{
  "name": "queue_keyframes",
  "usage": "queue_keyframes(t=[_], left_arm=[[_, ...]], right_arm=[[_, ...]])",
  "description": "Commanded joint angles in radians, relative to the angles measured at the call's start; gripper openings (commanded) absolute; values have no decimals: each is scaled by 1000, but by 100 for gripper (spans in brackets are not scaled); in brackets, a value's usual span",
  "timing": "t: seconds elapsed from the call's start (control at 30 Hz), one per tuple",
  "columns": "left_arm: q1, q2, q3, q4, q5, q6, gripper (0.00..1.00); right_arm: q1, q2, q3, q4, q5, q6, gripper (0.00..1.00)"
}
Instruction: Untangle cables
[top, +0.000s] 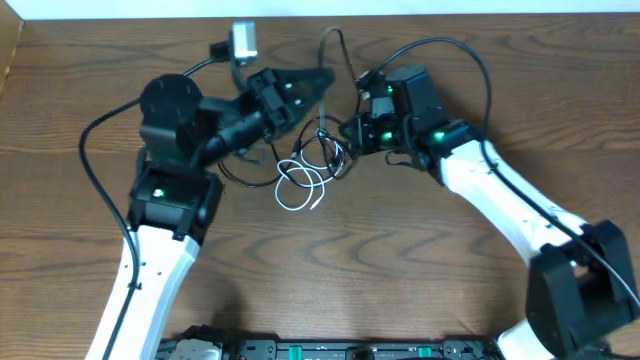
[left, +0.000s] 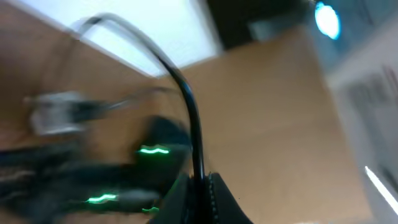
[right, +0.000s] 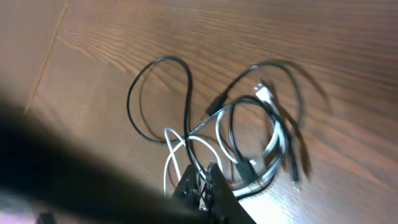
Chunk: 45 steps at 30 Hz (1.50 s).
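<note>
Right tool (right: 202, 177) pinches tangled cables (right: 189, 93) — left tool (left: 200, 182) grips black cable (left: 186, 102).

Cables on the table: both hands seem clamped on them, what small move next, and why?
Probably ease the left hand, pinching one black cable, away from the right hand, shut at the bundle of crossed black and white loops, so that strand slides free.

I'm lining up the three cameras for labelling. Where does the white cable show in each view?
Overhead: white cable looped near the picture's centre.
Left wrist: not in it; a black cable sits pinched in the left gripper.
Right wrist: white cable lower middle, in the tangle above the right gripper.
Shared landmark: the wooden table, blurred in the left wrist view.
</note>
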Motion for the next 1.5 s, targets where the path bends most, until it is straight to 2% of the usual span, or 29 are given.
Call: queue_keyframes(t=[0.0,0.17,0.4,0.43,0.47,0.6,0.63,0.77,0.9,1.0,1.2,1.37,1.47], left_arm=[[87,-14,10,-167,-89,105,8],[199,-6,10,-465,-244,218,8],[203,-5,10,-657,-375,272,9],[203,-5,9,-671,-385,273,17],[203,-5,9,-681,-386,277,17],[203,-5,6,-701,-385,353,32],[203,-5,5,-705,-385,362,33],[203,-5,4,-726,-385,362,36],[203,-5,4,-731,-385,362,49],[203,-5,4,-738,-385,362,50],[203,-5,4,-741,-385,362,51],[203,-5,4,-744,-377,362,51],[193,-5,3,-755,-375,362,50]], right_arm=[[-43,-113,10,-33,-12,34,1],[-114,-236,10,-95,-60,71,1],[-140,-371,10,-52,-73,148,1],[-140,-386,10,-37,-74,161,1],[-140,-399,10,-21,-76,174,1],[-140,-452,10,87,-129,223,1],[-140,-459,10,113,-138,237,1],[-140,-481,10,231,-159,305,1],[-140,-486,10,362,-159,314,1],[-138,-485,10,364,-130,313,1],[-94,-456,10,256,-37,344,1],[-51,-423,10,293,-20,496,1],[-41,-420,10,352,-5,716,1]])
